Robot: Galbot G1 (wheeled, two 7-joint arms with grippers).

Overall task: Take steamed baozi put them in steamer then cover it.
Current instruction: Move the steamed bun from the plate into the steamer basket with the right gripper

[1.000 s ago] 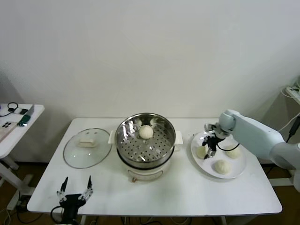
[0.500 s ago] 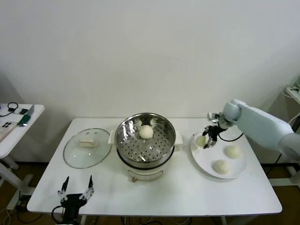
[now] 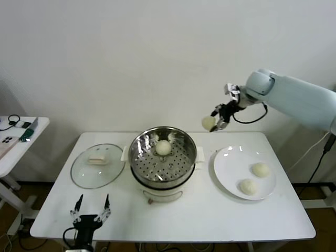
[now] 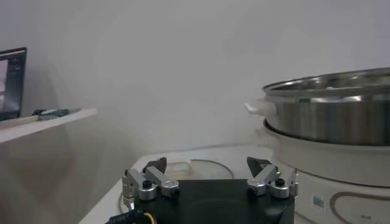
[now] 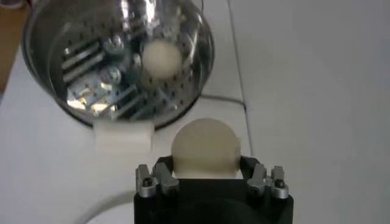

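Note:
My right gripper (image 3: pixel 215 121) is shut on a cream-white baozi (image 3: pixel 208 123), held high in the air between the steamer (image 3: pixel 182 165) and the white plate (image 3: pixel 226 169). In the right wrist view that baozi (image 5: pixel 205 148) sits between the fingers, to the right of the steamer's side handle. One baozi (image 3: pixel 164 147) lies in the steel steamer basket (image 5: pixel 73 64). Two more baozi (image 3: pixel 260 169) (image 3: pixel 248 186) rest on the plate. The glass lid (image 3: pixel 84 176) lies left of the steamer. My left gripper (image 3: pixel 90 214) is parked open at the table's front left edge.
A side table (image 3: pixel 10 157) with small items stands at the far left. The wall runs close behind the table. The left wrist view shows the steamer's side (image 4: pixel 329 119) and the lid (image 4: pixel 201 168) beyond the open fingers.
My right gripper has lifted one baozi off the plate and carried it up and left toward the steamer. The left gripper has shifted slightly.

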